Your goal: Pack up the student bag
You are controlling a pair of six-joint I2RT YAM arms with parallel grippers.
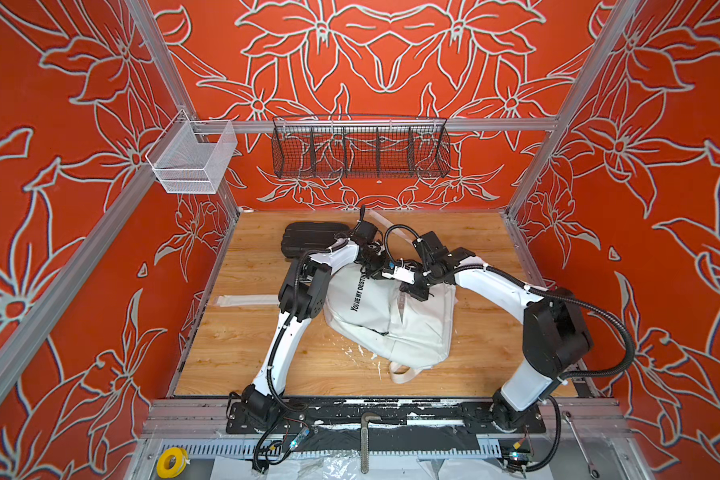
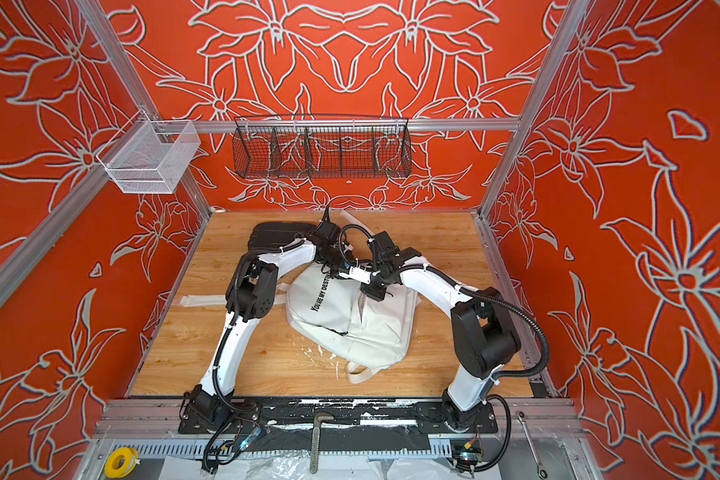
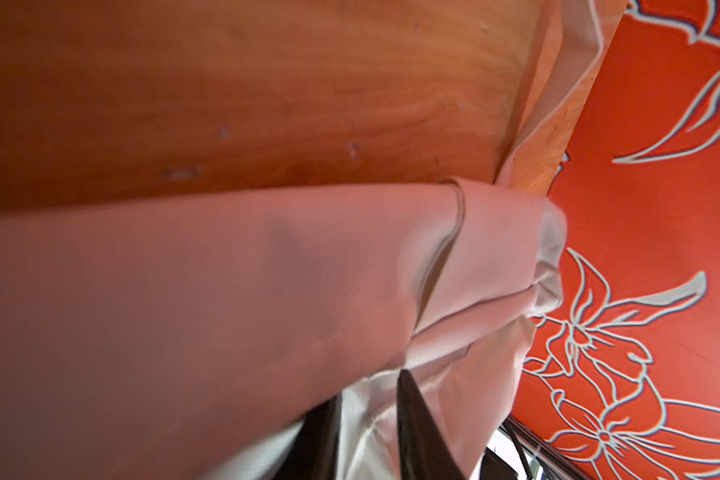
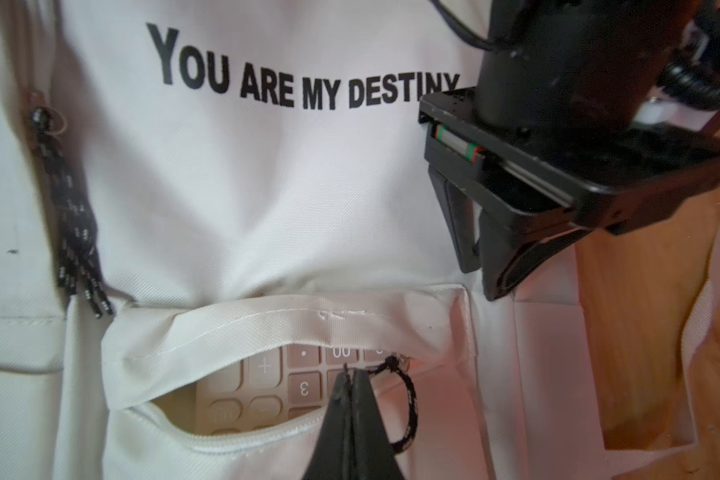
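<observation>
The backpack (image 1: pixel 391 328) lay flat, print side up, at the middle of the wooden table (image 1: pixel 246 353), between your two arms. A black case (image 1: pixel 308 241) sat toward the far side of the table, partly behind your left arm. Your right pincer (image 4: pixel 352 374) was closed tight on the black zipper cord (image 4: pixel 408 399) of the front pocket (image 4: pixel 267 457). That pocket stood partly unzipped, and the keys of a calculator (image 4: pixel 267 386) showed inside the opening. Your left pincer (image 3: pixel 368 399) was at the far end of the bag, beside the last letters of the printed line. A fold of white fabric lay between its fingers (image 3: pixel 418 424). Whether that fold was actually clamped could not be determined.
</observation>
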